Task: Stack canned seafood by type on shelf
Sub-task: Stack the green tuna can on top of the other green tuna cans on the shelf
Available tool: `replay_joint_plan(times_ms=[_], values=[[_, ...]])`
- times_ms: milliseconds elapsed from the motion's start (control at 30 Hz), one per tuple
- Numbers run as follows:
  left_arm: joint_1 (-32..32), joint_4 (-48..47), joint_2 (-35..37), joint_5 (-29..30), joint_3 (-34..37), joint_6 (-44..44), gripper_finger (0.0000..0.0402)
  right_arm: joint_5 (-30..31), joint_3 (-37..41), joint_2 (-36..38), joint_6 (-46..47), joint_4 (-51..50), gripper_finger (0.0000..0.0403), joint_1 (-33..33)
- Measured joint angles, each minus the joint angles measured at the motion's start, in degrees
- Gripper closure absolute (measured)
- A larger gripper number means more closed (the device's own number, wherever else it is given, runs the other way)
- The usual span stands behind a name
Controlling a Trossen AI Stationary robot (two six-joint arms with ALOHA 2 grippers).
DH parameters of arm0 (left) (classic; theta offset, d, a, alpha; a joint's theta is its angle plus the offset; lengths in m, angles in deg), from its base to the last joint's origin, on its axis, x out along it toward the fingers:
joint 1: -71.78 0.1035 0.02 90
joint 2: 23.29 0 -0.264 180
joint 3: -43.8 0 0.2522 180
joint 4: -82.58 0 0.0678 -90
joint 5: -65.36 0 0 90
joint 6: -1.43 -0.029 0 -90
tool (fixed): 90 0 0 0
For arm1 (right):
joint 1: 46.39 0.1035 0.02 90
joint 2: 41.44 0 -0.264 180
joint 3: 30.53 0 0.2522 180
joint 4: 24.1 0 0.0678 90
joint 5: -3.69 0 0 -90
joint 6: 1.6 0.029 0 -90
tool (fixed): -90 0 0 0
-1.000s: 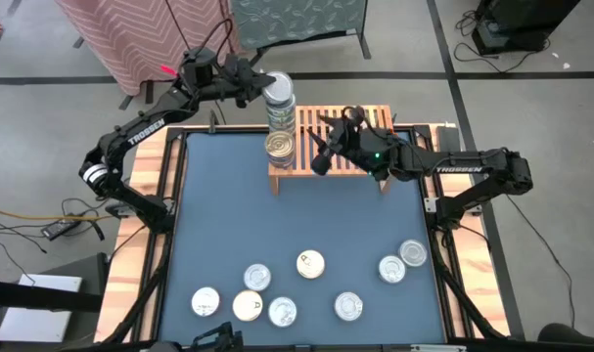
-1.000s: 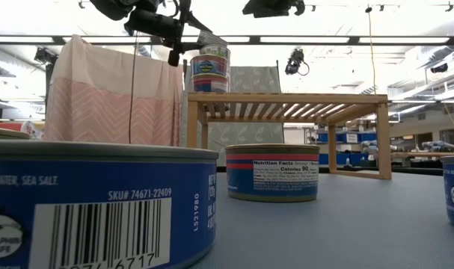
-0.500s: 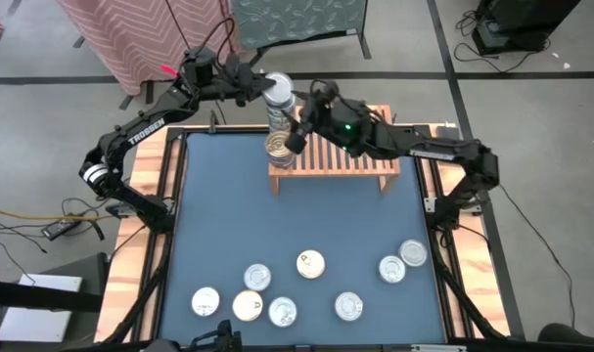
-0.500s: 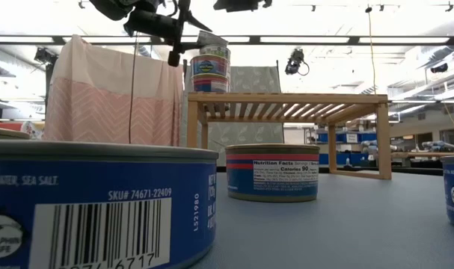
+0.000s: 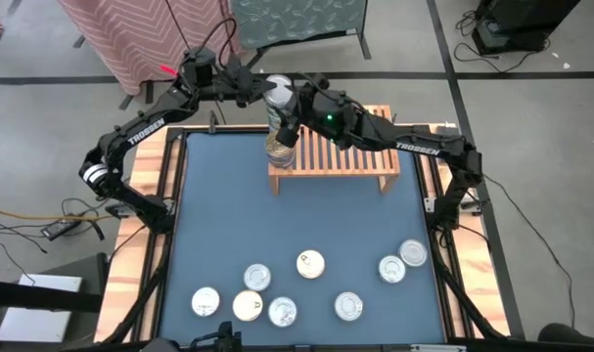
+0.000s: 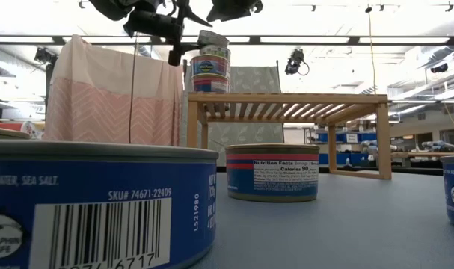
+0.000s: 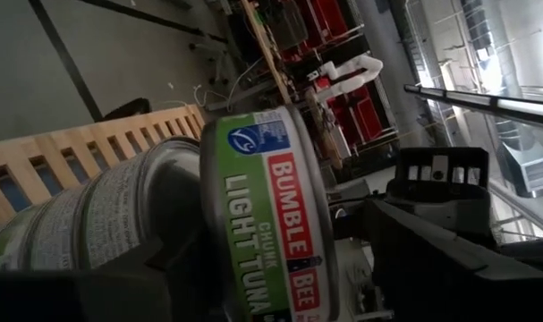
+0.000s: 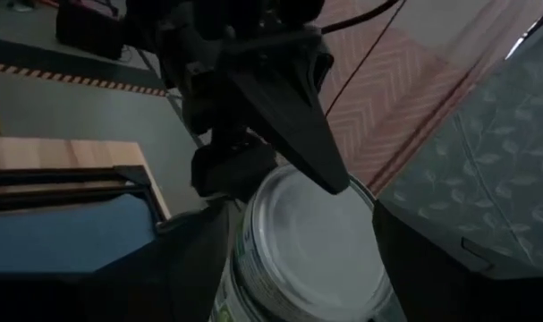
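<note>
Jaws of your left gripper (image 5: 260,86) and right gripper (image 5: 295,108) stand spread either side of the top can (image 5: 280,91), neither visibly pinching it. That can sits crooked on the stack (image 6: 210,71) at the shelf (image 5: 353,154) corner. Judgement: you are squaring the stack; nudge gently, or it topples.
</note>
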Motion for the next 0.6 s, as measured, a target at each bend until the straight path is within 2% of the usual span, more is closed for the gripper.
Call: replay_joint_plan(times_ms=[267, 333, 600], values=[[0.16, 0.04, 0.0, -0.79, 0.0, -0.15, 0.0097, -1.24, 0.0, -0.09, 0.31, 0.36, 0.0127, -1.04], [0.41, 0.32, 0.0, -1.39, 0.0, -0.23, 0.0093, -3.39, 0.0, -0.09, 0.56, 0.38, 0.0127, -1.33], [0.76, 0.96, 0.02, -3.38, 0.0, -1.07, 0.0089, -4.54, 0.0, -0.09, 0.52, 0.56, 0.0127, -1.82]])
